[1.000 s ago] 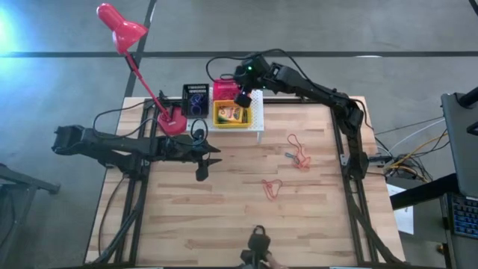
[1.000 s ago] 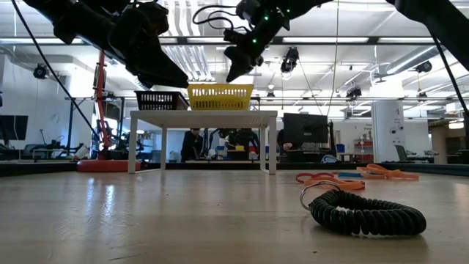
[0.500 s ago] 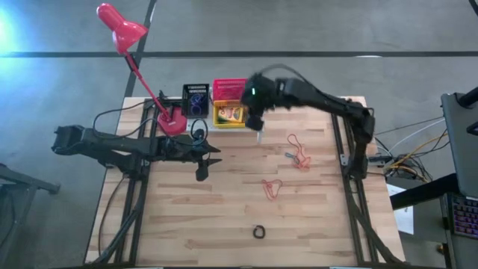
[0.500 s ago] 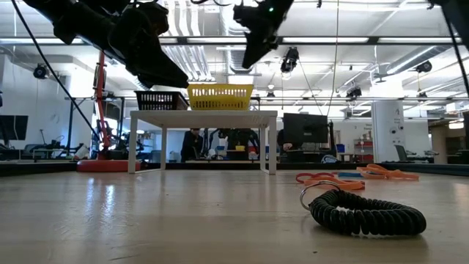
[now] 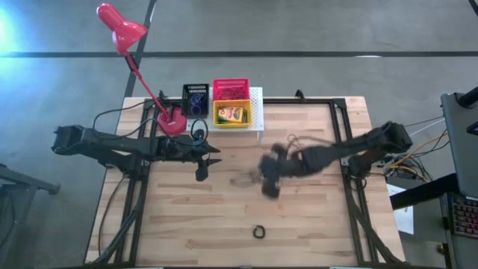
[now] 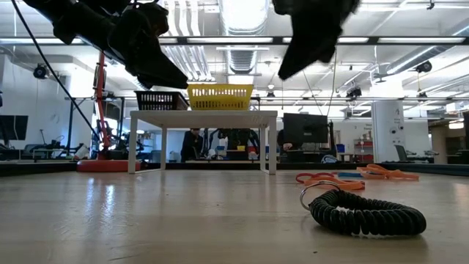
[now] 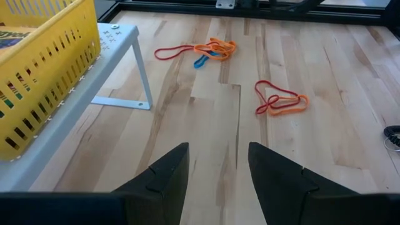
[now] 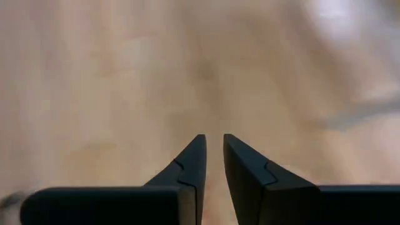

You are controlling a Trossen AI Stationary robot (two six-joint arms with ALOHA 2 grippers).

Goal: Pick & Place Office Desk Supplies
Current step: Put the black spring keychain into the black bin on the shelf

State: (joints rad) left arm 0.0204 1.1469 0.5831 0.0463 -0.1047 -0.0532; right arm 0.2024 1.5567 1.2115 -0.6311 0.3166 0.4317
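Note:
My right gripper [image 5: 267, 183] hangs blurred over the middle of the table, above where a red-orange rubber band lay; in its wrist view [image 8: 212, 142] the fingers stand a narrow gap apart over bare wood, with nothing between them. A second rubber band bundle [image 5: 300, 157] lies partly under that arm. My left gripper [image 5: 202, 161] waits open above the table's left half [image 7: 219, 169]. The yellow basket [image 5: 231, 113] holds a crayon box and sits on the white stand [image 5: 258, 104], with the red basket [image 5: 230, 88] behind it and the black basket [image 5: 196, 99] beside it.
A black coiled ring [image 5: 258, 232] lies near the table's near edge [image 6: 366, 213]. The red desk lamp [image 5: 173, 119] stands at the far left. The left wrist view shows two rubber band bundles [image 7: 197, 50] [image 7: 281, 100] flat on the wood.
My right arm has swung fast from above the baskets at the far edge toward the near side and down, and is now well above the table's middle. The baskets and the rubber bands have kept their places.

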